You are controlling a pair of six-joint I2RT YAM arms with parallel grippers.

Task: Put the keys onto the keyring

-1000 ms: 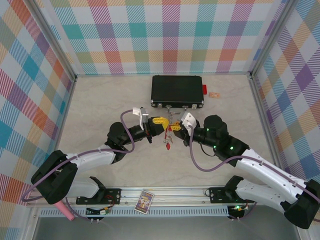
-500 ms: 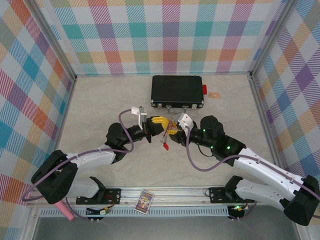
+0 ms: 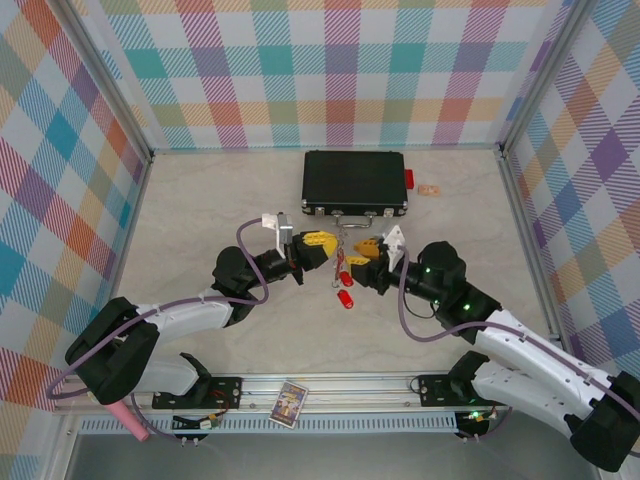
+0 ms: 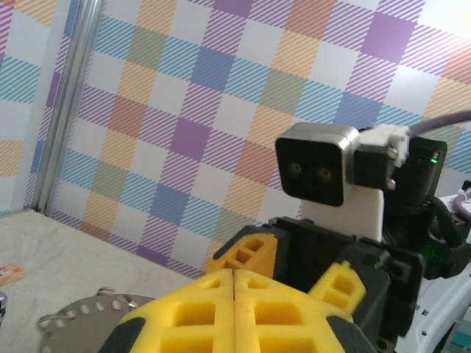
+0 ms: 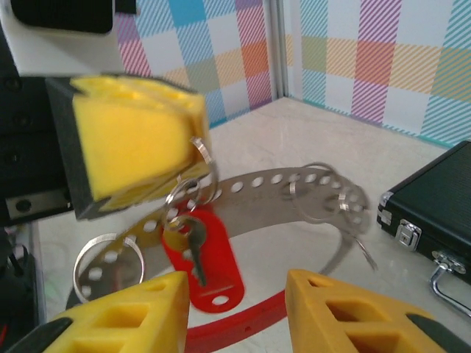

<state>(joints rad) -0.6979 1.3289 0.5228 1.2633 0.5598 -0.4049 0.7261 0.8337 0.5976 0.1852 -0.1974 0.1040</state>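
Keyring (image 5: 257, 180), a perforated silver band with a red sleeve (image 5: 243, 323) along part of its arc, at mid-surface between the two sets of fingers. Left fingers (image 5: 132, 143) pressed flat together, no gap, pinching a small wire ring of the band at their tips. Right fingers (image 5: 346, 312) parted, a clear gap between the yellow pads, nothing clamped; red sleeve crossing low in that gap. One of the keys (image 5: 202, 257), red-tagged with a dark blade, strung on a small ring just beside the left fingertips. From above, two red tags (image 3: 346, 298) just below the loop; hanging or lying on the surface (image 3: 200, 220), impossible to tell. Black case (image 3: 355, 182) near, beyond both arms, with a red block (image 3: 408, 179) touching its right end.
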